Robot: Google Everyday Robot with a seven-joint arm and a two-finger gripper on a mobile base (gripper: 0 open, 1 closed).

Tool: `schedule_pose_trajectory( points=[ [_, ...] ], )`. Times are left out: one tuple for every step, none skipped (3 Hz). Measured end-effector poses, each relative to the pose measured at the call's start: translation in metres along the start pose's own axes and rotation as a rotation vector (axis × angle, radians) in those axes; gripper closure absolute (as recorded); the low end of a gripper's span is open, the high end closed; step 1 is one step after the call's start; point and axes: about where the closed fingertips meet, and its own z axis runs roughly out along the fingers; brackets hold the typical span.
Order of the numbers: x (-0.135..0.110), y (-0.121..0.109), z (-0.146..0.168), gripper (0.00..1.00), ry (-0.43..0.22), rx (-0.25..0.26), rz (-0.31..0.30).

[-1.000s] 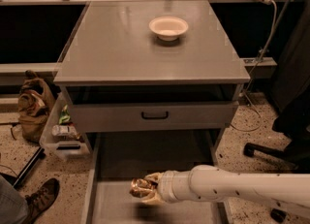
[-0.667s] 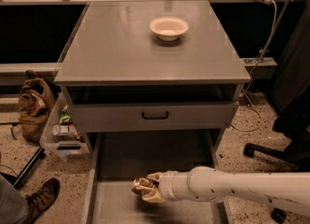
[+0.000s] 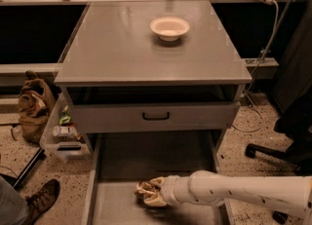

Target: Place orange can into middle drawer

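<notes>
The middle drawer [image 3: 127,159] is pulled out below the cabinet, a wide shallow gray tray with a bare floor. My gripper [image 3: 150,193] reaches in from the right on a white arm, low over the drawer's front part. It is shut on the orange can [image 3: 143,188], a shiny orange-gold can that lies tilted between the cream fingers [image 3: 157,199]. The can is inside the drawer's walls, at or just above the floor; I cannot tell whether it touches.
A white bowl [image 3: 169,27] stands on the gray cabinet top [image 3: 117,53]. A gray drawer front with a black handle [image 3: 156,116] sits above the open drawer. A brown bag [image 3: 33,107], a plastic bin [image 3: 62,139] and a shoe [image 3: 42,199] are left; a chair base [image 3: 273,153] is right.
The gripper with the can has sunk slightly toward the drawer floor. Nothing else has moved.
</notes>
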Motion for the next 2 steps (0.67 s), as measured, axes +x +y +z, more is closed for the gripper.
schedule_pose_trajectory(
  points=[
    [0.0135,0.0045,0.0128,1.0,-0.033,-0.022,0.042],
    [0.0153,0.0064,0.0152,0.8,-0.035,-0.026,0.048]
  ],
)
